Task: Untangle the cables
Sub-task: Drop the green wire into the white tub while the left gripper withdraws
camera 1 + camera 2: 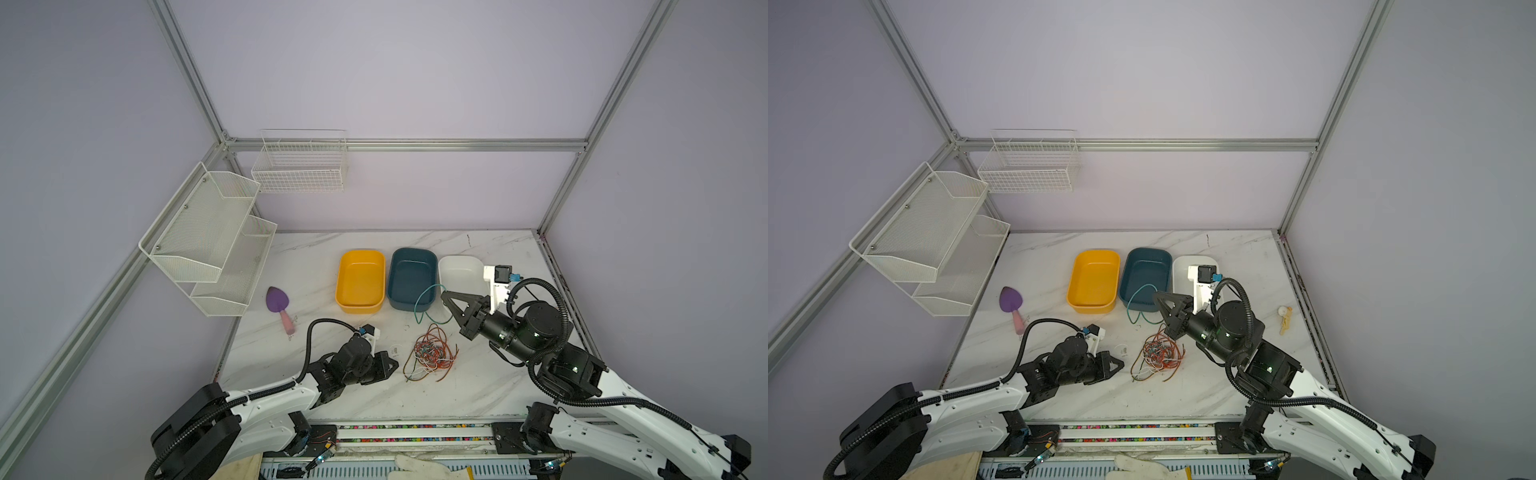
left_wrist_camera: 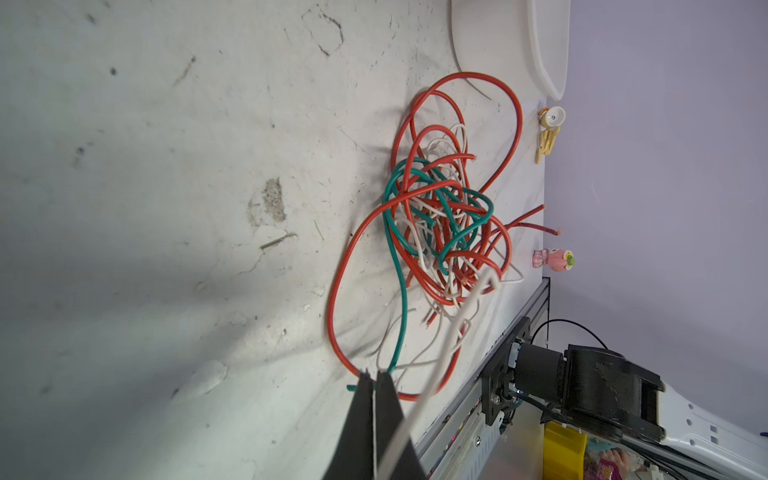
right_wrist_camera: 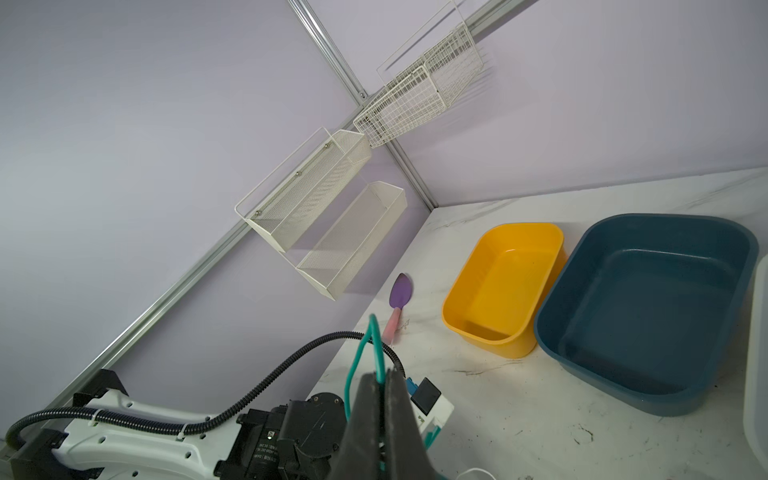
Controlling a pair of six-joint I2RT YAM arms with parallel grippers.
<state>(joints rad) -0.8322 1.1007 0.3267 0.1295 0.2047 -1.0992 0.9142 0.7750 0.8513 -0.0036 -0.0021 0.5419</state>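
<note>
My right pincer (image 1: 444, 294): closed on the green cable (image 3: 377, 353), held up off the table (image 1: 478, 390) in front of the gap between the dark blue tub (image 1: 409, 274) and the white tub (image 1: 459, 270)
Green cable: looped out from my right pincer's tips, hung across the near corner of the dark blue tub in both top views, ends down on the table just behind the tangle; I could not tell whether it touched the heap
My left pincer (image 2: 373, 376): closed, low over the table, tips at the edge of the tangle's widest red loop; a white cable (image 2: 453, 324) ran from the heap alongside one finger, and I could not tell whether it or anything else was clamped
Tangle of cables (image 1: 432, 353): red, white and green strands knotted in one heap on the table, between my two pincers and nearer the front edge than the tubs
Tubs: yellow tub (image 1: 359, 282), dark blue tub and white tub side by side in a row behind the tangle
Purple trowel (image 1: 277, 301): flat on the table left of the yellow tub, pink handle pointing to the front
Small toys: a yellow-and-white one (image 1: 1284, 318) near the table's right edge, a pink one (image 2: 555, 259) seen only in my left wrist view
Walls: mesh shelf (image 1: 208, 232) on the left, wire basket (image 1: 299, 166) at the back corner
</note>
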